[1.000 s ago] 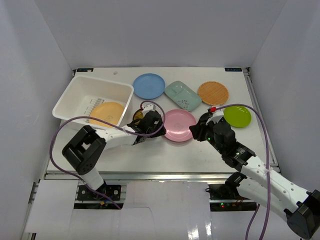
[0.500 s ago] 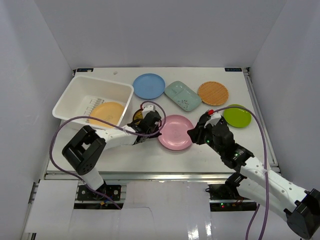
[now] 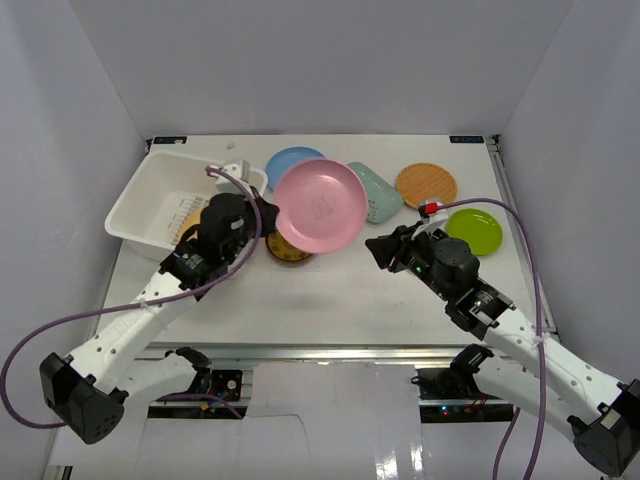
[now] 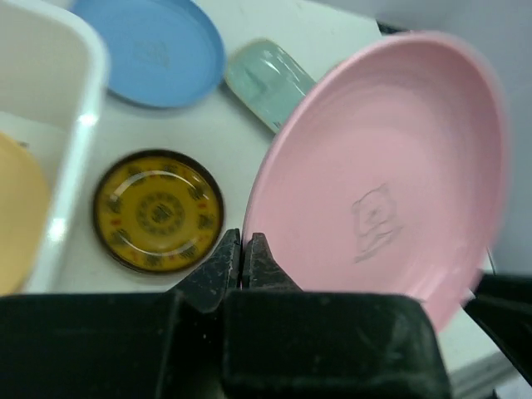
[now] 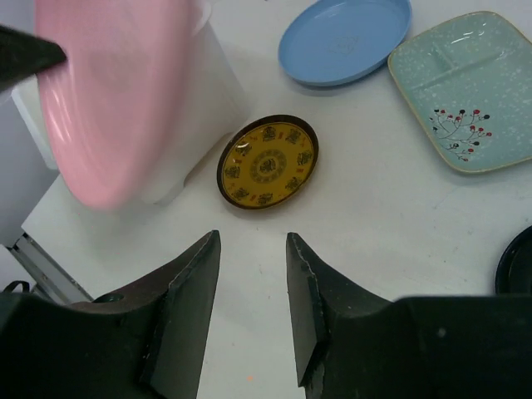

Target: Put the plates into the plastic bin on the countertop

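Pink plate (image 3: 320, 205) one, white bin (image 3: 160, 190) one

We see two slim arms of white shells and black joints. The left arm (image 3: 130, 325) has long white links, a bulky black wrist housing (image 3: 225, 228) and a rounded black shoulder block (image 3: 75, 400) at the near left. A thin purple cable (image 3: 60, 323) runs along and off it. The right arm (image 3: 540, 355) is built alike, with white links and black motor housings, and carries a second purple cable (image 3: 536, 300) and a small red tag (image 3: 425, 209) by the wrist. The left gripper (image 4: 241, 249) has matte black fingers narrowing to thin tips on a broad black body. The right gripper (image 5: 251, 241) has thicker black fingers, wedge-shaped and smooth-faced.
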